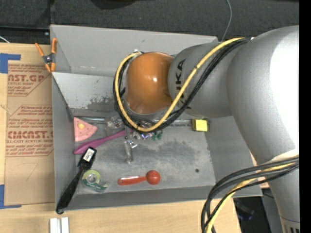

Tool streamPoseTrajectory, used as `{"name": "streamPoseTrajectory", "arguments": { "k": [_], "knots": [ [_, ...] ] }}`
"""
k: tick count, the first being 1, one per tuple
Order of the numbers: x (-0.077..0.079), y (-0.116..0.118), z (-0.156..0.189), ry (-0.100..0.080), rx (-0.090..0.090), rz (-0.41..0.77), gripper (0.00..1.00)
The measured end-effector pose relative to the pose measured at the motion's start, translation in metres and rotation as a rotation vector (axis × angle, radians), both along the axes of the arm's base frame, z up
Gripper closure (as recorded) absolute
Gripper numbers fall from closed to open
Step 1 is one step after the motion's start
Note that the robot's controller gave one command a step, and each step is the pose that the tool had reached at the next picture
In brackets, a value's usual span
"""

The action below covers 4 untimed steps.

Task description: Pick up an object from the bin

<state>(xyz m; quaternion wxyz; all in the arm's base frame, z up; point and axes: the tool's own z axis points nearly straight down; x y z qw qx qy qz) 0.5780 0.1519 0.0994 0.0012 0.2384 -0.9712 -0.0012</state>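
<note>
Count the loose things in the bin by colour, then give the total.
Pink: 2, wedge and stick
Red: 1, spoon
Yellow: 1, block
Black: 1, brush
Green and clear: 1, tape roll
Total: 6 in sight; the arm may hide more.

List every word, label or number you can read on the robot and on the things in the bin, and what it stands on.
"KA": on the arm, beside its orange cover; the rest is hidden.
White label on the black-handled tool: too small to read.
</note>
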Motion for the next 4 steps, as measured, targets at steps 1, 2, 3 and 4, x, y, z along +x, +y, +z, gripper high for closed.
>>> {"name": "streamPoseTrajectory", "arguments": {
  "k": [1,2,3,4],
  "knots": [
    [0.016,-0.027,-0.03,-0.009,0.005,0.013,0.0],
    [-0.007,0.043,-0.029,-0.01,0.009,-0.002,1.0],
    [-0.007,0.043,-0.029,-0.01,0.009,-0.002,1.0],
    [-0.01,0.042,-0.005,0.0,0.005,-0.002,1.0]
  ]
}}
